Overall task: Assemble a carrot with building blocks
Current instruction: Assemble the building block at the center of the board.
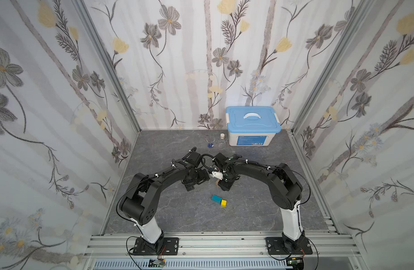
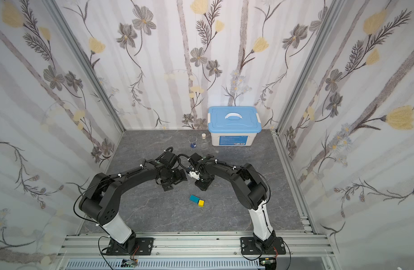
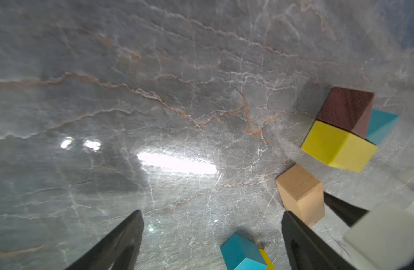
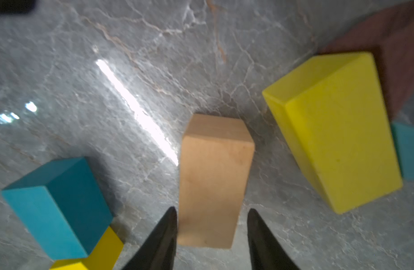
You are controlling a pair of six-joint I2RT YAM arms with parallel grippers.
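My right gripper (image 4: 212, 208) is open and straddles the near end of the tan brick (image 4: 215, 168), which lies on the table; one finger sits against it and the other stands clear. Close beside the tan brick lie the yellow brick (image 4: 336, 131), the maroon wedge (image 3: 343, 108) and the teal wedge (image 3: 380, 126), touching one another. The teal brick (image 1: 219, 199) and small yellow cube (image 1: 223, 203) lie together nearer the front. My left gripper (image 3: 212, 212) hangs wide open over bare table with nothing between its fingers.
A blue-lidded white box (image 1: 252, 126) stands at the back right. A small beaker of blue liquid (image 1: 210, 142) and a corked flask (image 1: 222, 140) stand beside it. Both wrists meet closely mid-table. Patterned walls enclose three sides.
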